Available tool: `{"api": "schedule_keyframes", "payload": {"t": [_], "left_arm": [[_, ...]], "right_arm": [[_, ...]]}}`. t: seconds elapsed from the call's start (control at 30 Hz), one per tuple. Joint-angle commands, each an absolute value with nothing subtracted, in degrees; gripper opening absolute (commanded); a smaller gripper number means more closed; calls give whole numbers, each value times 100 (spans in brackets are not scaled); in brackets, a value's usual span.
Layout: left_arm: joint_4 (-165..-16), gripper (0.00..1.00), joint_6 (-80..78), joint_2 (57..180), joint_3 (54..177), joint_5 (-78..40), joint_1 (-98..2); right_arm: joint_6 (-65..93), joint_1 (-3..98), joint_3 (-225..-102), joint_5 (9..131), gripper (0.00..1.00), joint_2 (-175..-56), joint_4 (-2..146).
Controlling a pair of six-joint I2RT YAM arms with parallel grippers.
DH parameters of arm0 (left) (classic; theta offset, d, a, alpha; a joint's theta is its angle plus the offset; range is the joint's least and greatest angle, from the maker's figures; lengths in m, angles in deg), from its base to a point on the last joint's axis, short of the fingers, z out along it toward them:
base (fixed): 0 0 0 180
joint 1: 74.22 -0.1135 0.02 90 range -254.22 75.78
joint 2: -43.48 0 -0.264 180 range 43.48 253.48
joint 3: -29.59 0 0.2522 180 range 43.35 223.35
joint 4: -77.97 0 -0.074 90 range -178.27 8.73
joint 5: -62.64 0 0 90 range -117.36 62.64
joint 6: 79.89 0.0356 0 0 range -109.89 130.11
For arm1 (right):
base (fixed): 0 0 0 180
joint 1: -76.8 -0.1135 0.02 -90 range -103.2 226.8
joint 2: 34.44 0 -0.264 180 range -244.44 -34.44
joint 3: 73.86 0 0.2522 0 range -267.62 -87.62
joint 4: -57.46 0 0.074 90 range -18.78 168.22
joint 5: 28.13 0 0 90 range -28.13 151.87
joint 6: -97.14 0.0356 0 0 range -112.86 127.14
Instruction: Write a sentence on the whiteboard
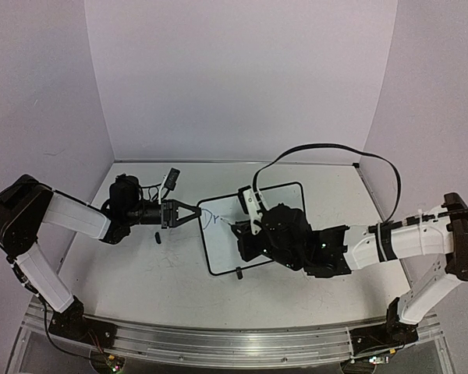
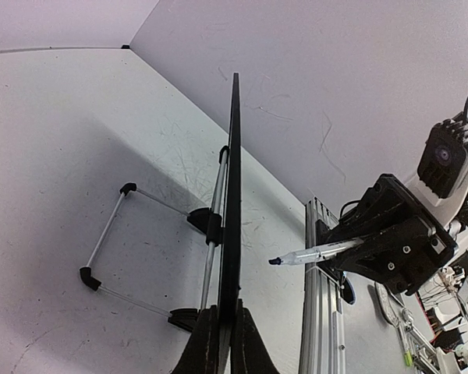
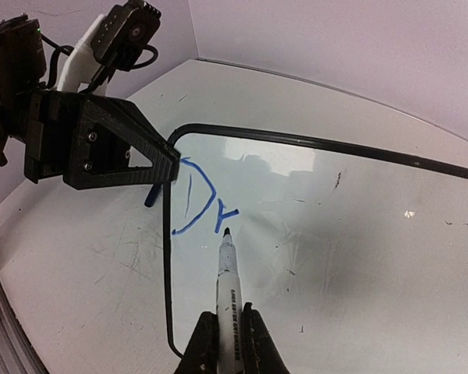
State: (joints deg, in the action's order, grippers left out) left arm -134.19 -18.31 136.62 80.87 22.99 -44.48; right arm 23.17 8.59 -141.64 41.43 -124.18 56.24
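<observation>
The whiteboard [image 1: 218, 248] stands tilted at mid-table; it fills the right wrist view [image 3: 335, 234] and is edge-on in the left wrist view [image 2: 233, 195]. Blue letters "Dr" [image 3: 201, 204] sit at its upper left corner, also visible from the top [image 1: 210, 220]. My left gripper [image 1: 195, 213] is shut on the board's left edge [image 2: 225, 343]. My right gripper [image 3: 228, 343] is shut on a white marker [image 3: 227, 288]. Its dark tip is just below the "r". In the left wrist view the marker [image 2: 320, 252] has its tip a small gap off the board.
A wire stand [image 2: 109, 241] props the board from behind. A small dark-blue cap [image 3: 150, 196] lies on the table left of the board, under the left gripper. A metal rail [image 1: 218, 343] runs along the near edge. Walls close in the back and sides.
</observation>
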Motion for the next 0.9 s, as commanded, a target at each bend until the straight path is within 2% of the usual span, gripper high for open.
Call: {"api": "schedule_keyframes", "payload": {"t": [0.0, 0.87], "left_arm": [[-13297, 0, -1870, 13553, 8301, 2462, -4409], [-13215, 0, -1828, 13570, 8342, 2490, -4415]], "right_arm": [[2410, 867, -14238, 3876, 0, -12395, 5488], [2352, 965, -14731, 3908, 0, -12899, 5444]]}}
